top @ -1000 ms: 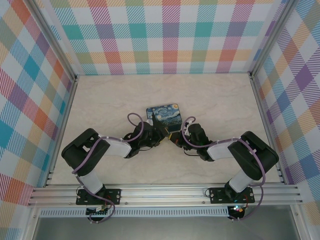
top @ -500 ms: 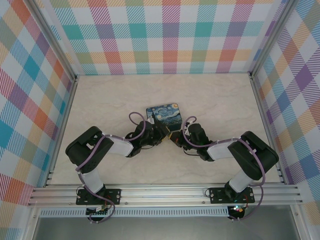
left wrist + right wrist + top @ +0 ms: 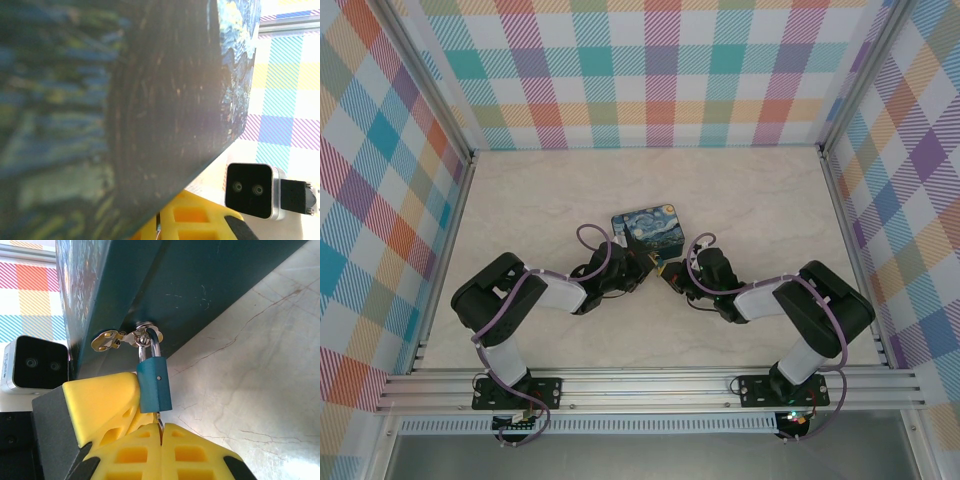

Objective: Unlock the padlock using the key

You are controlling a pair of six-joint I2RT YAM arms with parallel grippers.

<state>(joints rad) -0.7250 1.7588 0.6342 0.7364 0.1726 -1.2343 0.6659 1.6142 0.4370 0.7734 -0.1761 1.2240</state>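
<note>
apparently at insertion: right gripper (image 3: pixel 161 440) pinches the key (image 3: pixel 161 424) under the padlock (image 3: pixel 154 385), left gripper (image 3: pixel 642 264) closed (a finger braces its body); next, a gentle twist.

No legible text, label, brand, number or sign can be read on any surface. The padlock (image 3: pixel 154 385) has a plain teal body with no marking. The tin box (image 3: pixel 647 228) carries only a painted swirl picture, without lettering.
</note>
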